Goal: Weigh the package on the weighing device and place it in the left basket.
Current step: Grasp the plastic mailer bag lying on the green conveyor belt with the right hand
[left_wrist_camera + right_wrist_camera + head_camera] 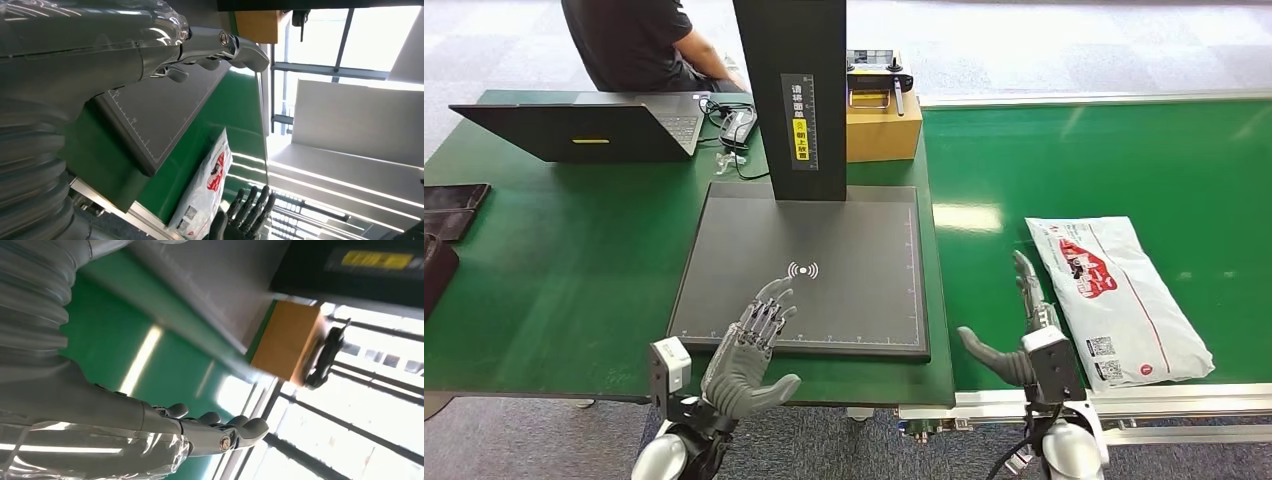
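Note:
A white plastic package (1119, 297) with red print lies flat on the green belt at the right; it also shows in the left wrist view (206, 186). The dark weighing plate (809, 268) with its black post sits in the middle of the table. My right hand (1024, 335) hovers just left of the package, fingers straight and thumb spread, holding nothing. My left hand (752, 355) is over the plate's near left corner, fingers spread and empty. In the left wrist view the plate (155, 115) lies under my left hand (215, 47), with my right hand (242, 217) beyond it.
A brown cardboard box (883, 123) with a remote controller on top stands behind the plate. An open laptop (579, 128) is at the far left, with a person in black seated behind it. Dark pouches lie at the table's left edge (449, 215).

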Controlling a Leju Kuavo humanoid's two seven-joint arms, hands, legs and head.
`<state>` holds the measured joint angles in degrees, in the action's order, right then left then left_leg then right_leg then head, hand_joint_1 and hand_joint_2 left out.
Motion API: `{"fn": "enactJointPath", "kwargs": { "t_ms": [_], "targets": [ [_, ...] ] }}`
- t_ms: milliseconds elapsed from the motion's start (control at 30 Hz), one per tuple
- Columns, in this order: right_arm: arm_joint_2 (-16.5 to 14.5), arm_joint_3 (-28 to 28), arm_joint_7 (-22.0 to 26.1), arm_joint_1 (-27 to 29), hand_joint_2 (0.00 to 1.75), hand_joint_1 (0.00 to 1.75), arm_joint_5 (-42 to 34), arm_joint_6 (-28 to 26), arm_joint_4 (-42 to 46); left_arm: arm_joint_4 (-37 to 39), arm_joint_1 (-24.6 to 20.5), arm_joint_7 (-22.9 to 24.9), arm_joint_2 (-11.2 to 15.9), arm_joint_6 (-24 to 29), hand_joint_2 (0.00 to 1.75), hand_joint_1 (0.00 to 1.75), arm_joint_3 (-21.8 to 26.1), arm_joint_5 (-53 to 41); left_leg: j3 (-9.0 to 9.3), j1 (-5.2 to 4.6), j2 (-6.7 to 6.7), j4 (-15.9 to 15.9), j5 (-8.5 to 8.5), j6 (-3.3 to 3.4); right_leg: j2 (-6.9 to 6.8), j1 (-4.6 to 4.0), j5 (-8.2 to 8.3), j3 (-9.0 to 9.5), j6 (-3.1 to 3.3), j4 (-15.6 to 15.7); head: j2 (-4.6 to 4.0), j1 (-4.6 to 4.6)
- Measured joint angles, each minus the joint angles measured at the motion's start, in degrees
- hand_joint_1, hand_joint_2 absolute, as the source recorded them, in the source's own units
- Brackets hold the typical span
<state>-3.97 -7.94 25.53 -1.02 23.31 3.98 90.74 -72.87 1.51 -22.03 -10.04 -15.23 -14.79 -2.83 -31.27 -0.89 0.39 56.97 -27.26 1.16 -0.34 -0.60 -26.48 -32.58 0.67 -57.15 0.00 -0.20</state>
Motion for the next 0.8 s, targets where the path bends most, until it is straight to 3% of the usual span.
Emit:
{"fn": "enactJointPath", "kwargs": {
  "t_ms": [200, 500, 800],
  "targets": [
    [3.8, -3.8, -2.0, -4.1, 1.75, 0.0, 9.6, -4.6, -4.9, 0.0, -0.3, 0.0, -0.2, -0.1, 1.75, 0.0, 0.3, -0.2, 0.0, 0.0, -0.01, 0.0, 0.0, 0.0, 0.0, -0.01, 0.0, -0.01, 0.0, 0.0, 0.0, -0.02],
    [9.7, -9.5, -2.8, -9.0, 1.75, 0.0, 11.5, -6.0, -13.4, 0.0, 0.1, -0.3, -0.2, 0.0, 1.75, 0.0, 0.9, 0.2, -0.02, 0.0, -0.03, 0.0, -0.01, 0.0, -0.02, -0.01, 0.0, -0.01, 0.0, 0.0, 0.0, -0.02],
    [16.2, -13.3, -6.0, -14.4, 1.75, 0.0, 19.8, -14.4, -25.6, 0.0, 0.9, -0.5, -0.1, 0.7, 1.75, 0.0, 1.3, 0.6, -0.03, 0.0, -0.07, 0.0, -0.01, 0.0, -0.07, 0.0, 0.0, -0.01, 0.0, 0.0, 0.0, -0.01]
  ]
}}
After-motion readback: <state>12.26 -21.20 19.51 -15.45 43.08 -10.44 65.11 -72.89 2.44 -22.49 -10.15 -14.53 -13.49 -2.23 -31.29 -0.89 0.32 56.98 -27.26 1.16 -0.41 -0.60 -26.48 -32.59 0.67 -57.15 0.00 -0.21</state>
